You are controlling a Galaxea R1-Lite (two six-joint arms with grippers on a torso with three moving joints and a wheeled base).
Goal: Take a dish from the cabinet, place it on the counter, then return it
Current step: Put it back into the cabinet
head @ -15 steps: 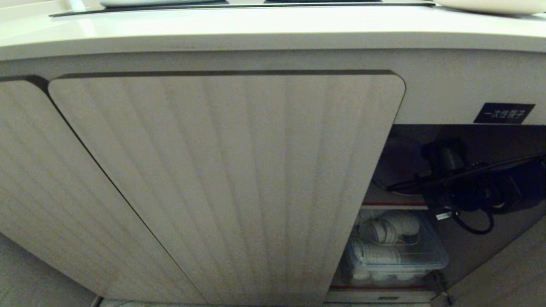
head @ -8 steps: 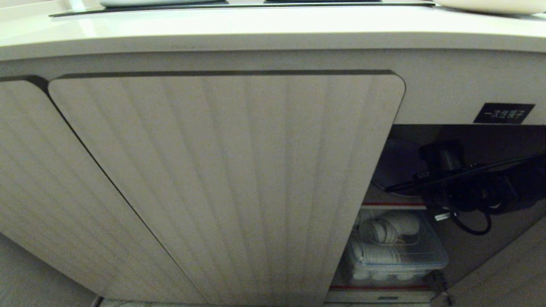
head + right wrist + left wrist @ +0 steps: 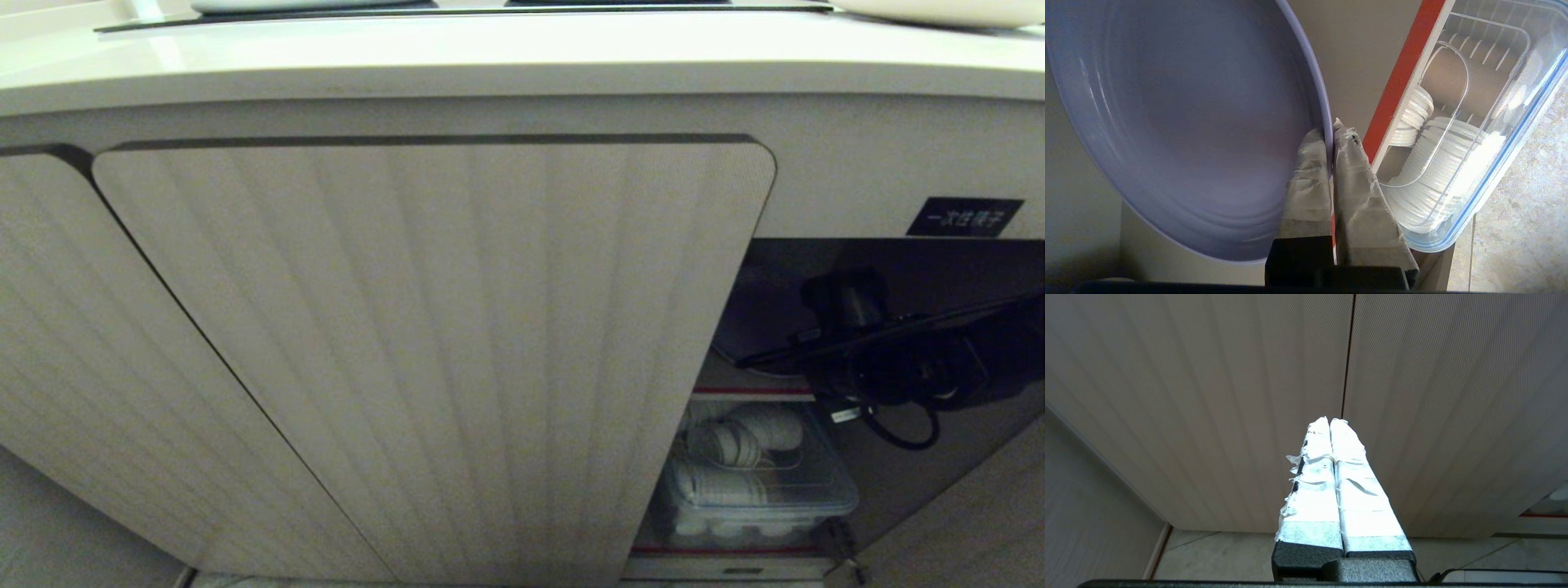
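The dish [image 3: 1188, 122] is a round lavender plate, held tilted inside the open right part of the cabinet [image 3: 457, 343]. My right gripper [image 3: 1329, 134] is shut on the plate's rim, one taped finger on each face. In the head view the dish [image 3: 763, 322] shows as a dim grey disc over the upper shelf, with my black right arm [image 3: 914, 359] reaching in from the right. My left gripper [image 3: 1329, 421] is shut on nothing, parked low before the closed ribbed doors. The cream counter [image 3: 490, 73] runs above the cabinet.
A clear lidded box [image 3: 759, 482] of white stacked cups sits on the lower shelf, below the plate. A red-edged shelf front [image 3: 1400, 77] lies close beside the gripper. A black label [image 3: 963, 217] marks the open bay. The ribbed door edge [image 3: 718, 343] bounds the opening on the left.
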